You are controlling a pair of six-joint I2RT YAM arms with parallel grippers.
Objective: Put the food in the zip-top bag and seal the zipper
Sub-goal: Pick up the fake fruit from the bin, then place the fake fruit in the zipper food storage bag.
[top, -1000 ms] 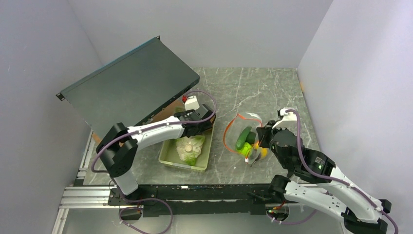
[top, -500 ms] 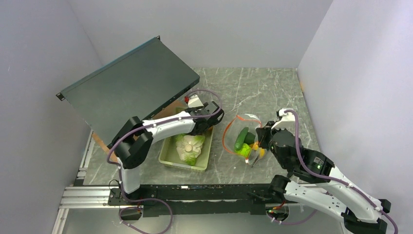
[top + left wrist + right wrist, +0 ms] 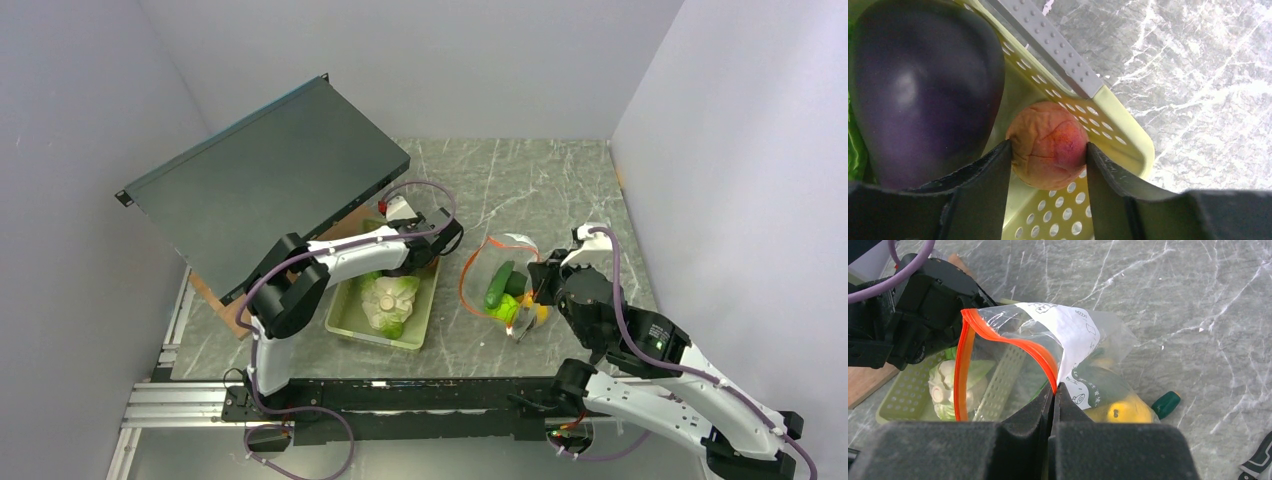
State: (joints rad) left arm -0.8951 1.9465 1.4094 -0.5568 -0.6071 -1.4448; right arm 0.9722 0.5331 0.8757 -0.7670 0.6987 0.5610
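Note:
The clear zip-top bag [image 3: 505,290] lies right of the tray, its mouth held open. It holds a green piece [image 3: 497,284] and a yellow piece [image 3: 1125,412]. My right gripper [image 3: 1054,386] is shut on the bag's edge at the orange-red zipper [image 3: 965,360], and it shows in the top view [image 3: 535,285] too. My left gripper [image 3: 1049,146] is shut on a peach-orange fruit [image 3: 1048,130] over the far right corner of the pale green tray [image 3: 1120,125]. It also shows in the top view [image 3: 440,240]. A dark purple piece [image 3: 923,90] sits beside the fruit.
A pale cabbage-like piece [image 3: 388,300] lies in the tray [image 3: 352,325]. A dark green vegetable [image 3: 1165,404] lies at the back of the bag. A large dark panel [image 3: 260,180] leans at the back left over a wooden board [image 3: 215,295]. Walls close in on three sides.
My left gripper has moved only a little, over the tray's far right corner. My right gripper has stayed on the bag's edge, shifting only slightly.

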